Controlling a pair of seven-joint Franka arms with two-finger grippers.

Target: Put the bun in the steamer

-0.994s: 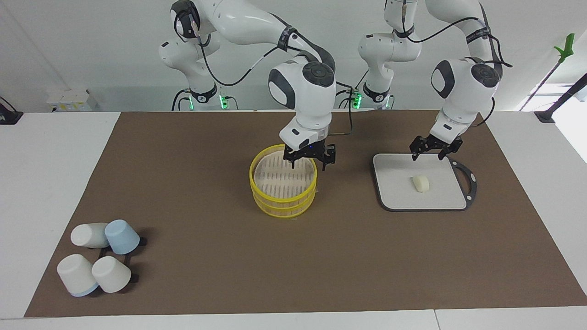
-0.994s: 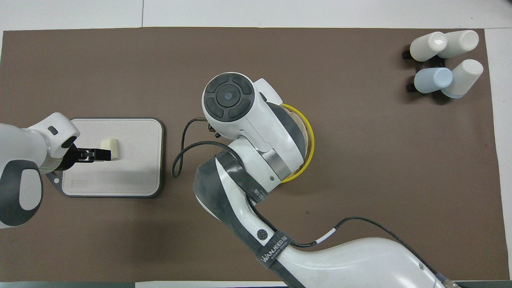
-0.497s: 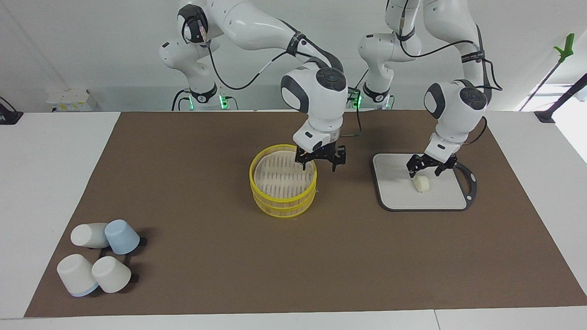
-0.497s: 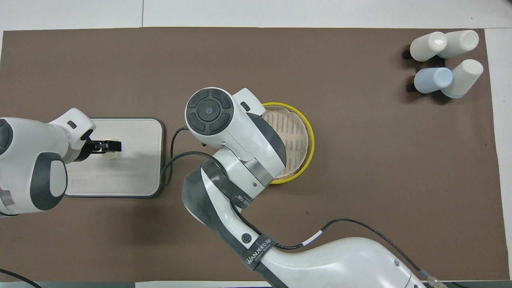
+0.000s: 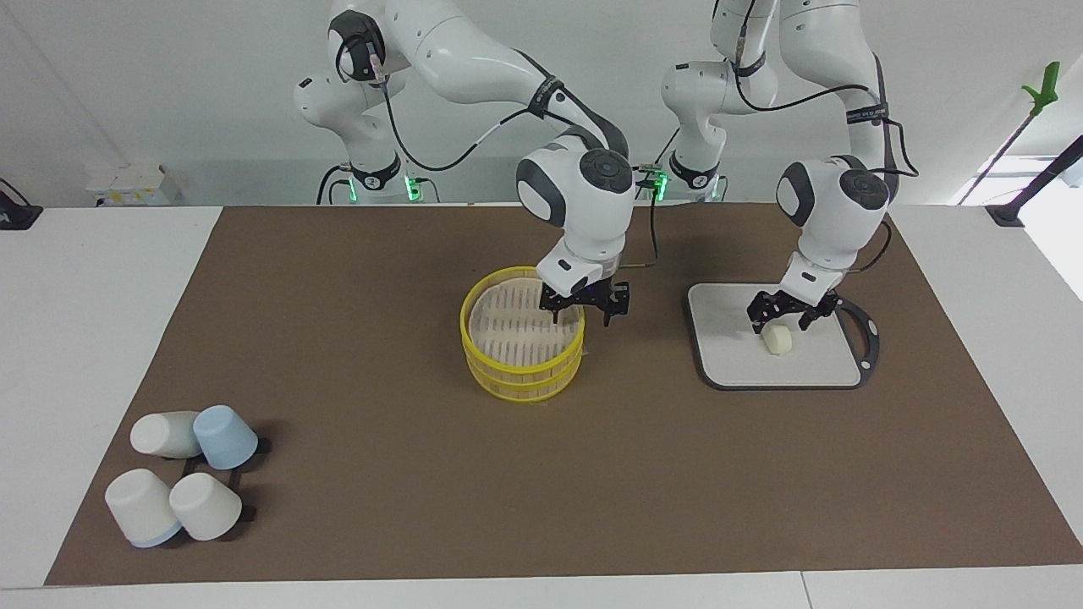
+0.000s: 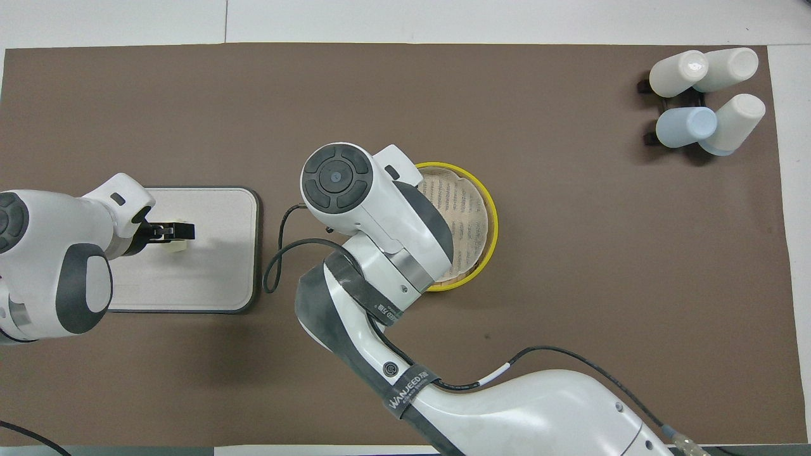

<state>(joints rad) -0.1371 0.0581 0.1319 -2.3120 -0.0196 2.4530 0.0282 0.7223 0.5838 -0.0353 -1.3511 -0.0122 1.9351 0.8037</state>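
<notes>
The bun (image 5: 777, 341) is a small cream lump lying on the grey board (image 5: 728, 359). My left gripper (image 5: 783, 320) is open and low over the bun, with one finger on each side of its top. In the overhead view the left gripper (image 6: 170, 232) covers most of the bun (image 6: 183, 235). The yellow-rimmed steamer (image 5: 474, 342) stands at the mat's middle with nothing on its slatted bottom, and it also shows in the overhead view (image 6: 493, 221). My right gripper (image 5: 582, 313) is open over the steamer's rim on the side toward the board, and it holds nothing.
Several upturned cups (image 5: 182, 474), white and pale blue, stand at the right arm's end of the mat, far from the robots; they also show in the overhead view (image 6: 703, 95). The board (image 6: 209, 278) has a dark handle loop. A brown mat covers the table.
My left gripper has come down from over the board's edge nearest the robots to just over the bun. My right gripper has shifted a little toward the board and sunk slightly.
</notes>
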